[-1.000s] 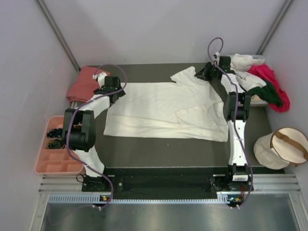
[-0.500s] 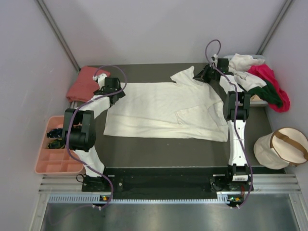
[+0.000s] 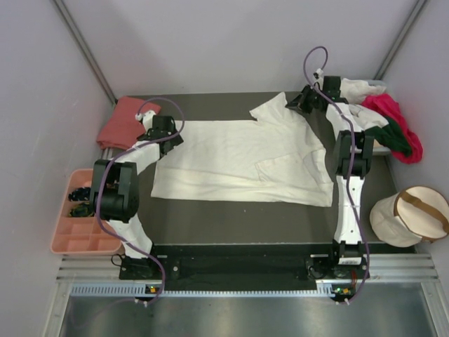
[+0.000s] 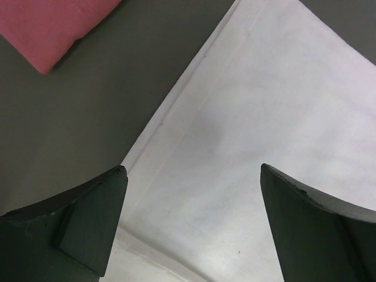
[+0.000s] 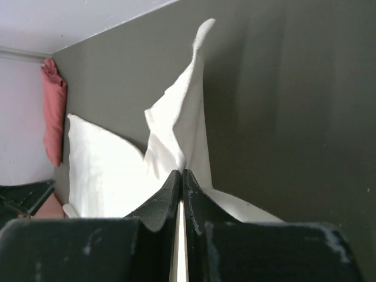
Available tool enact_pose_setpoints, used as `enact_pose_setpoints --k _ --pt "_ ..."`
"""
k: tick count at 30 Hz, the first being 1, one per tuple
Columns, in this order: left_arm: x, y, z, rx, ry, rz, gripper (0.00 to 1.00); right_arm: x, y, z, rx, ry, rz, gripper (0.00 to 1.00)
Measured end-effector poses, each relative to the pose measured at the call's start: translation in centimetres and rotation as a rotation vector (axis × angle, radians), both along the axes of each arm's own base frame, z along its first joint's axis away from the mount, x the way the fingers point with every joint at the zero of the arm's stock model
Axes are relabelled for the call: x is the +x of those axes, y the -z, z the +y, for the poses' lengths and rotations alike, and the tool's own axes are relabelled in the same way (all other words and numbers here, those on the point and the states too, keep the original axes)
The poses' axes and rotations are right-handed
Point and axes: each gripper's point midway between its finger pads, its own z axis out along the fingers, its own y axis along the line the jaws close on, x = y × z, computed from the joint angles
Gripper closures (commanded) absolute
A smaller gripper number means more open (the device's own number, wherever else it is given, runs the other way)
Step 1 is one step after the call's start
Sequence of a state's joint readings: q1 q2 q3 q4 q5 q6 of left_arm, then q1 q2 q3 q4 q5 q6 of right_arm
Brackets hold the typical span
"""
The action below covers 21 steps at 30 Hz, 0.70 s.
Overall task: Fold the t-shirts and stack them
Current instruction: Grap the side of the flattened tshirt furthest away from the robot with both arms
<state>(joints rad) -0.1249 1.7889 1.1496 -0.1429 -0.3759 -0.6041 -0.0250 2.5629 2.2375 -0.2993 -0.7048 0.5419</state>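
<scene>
The dark table (image 3: 210, 223) carries the big cream-white t-shirt (image 3: 245, 158), spread flat across its middle. The right arm (image 3: 346, 189) stretches long to the far right corner, wrist turned leftward. There the right gripper (image 5: 181, 173) has its fingers pressed together on a pinch of the shirt's far sleeve, with cloth peaking up ahead of the tips. The left arm (image 3: 116, 186) bends toward the shirt's far left corner. The left gripper (image 4: 192, 169) is spread wide, and the shirt's edge runs beneath the gap. The salmon-pink t-shirt (image 3: 123, 121) lies folded just beyond.

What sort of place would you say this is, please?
Probably a robot test cell: left arm and right arm bolted to a dark table, plain grey walls, a cream shirt spread flat.
</scene>
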Motion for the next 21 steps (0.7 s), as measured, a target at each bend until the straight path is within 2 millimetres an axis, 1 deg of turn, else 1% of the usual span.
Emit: enact_pose_setpoints --k 3,5,7,10,13,17,21 --pt "-0.1 -0.1 -0.2 -0.009 0.004 -0.004 0.01 -0.7 -1.4 0.1 -0.002 -0.007 -0.010 1.00" --pt "-0.2 -0.2 -0.3 -0.017 0.006 -0.005 0.01 -1.4 -1.7 0.2 -0.008 -0.014 -0.007 1.00" --pt "-0.5 -0.2 -0.4 -0.026 0.006 -0.006 0.01 -2.4 -1.8 0.3 -0.017 -0.020 0.006 1.00" --pt "-1.0 -0.2 -0.5 -0.037 0.004 -0.005 0.01 -4.5 -1.2 0.8 -0.041 -0.028 0.044 1.00" --pt "-1.6 -0.1 -0.5 -0.045 0.005 -0.001 0.01 -7.3 -0.1 1.6 -0.068 -0.042 0.092 1.00" --pt "-2.3 0.1 -0.7 -0.059 0.008 0.005 0.01 -12.0 1.6 3.1 -0.111 -0.071 0.162 1.00" --pt "-2.6 0.3 -0.8 -0.072 0.008 0.007 0.01 -15.8 3.2 4.1 -0.143 -0.090 0.212 1.00"
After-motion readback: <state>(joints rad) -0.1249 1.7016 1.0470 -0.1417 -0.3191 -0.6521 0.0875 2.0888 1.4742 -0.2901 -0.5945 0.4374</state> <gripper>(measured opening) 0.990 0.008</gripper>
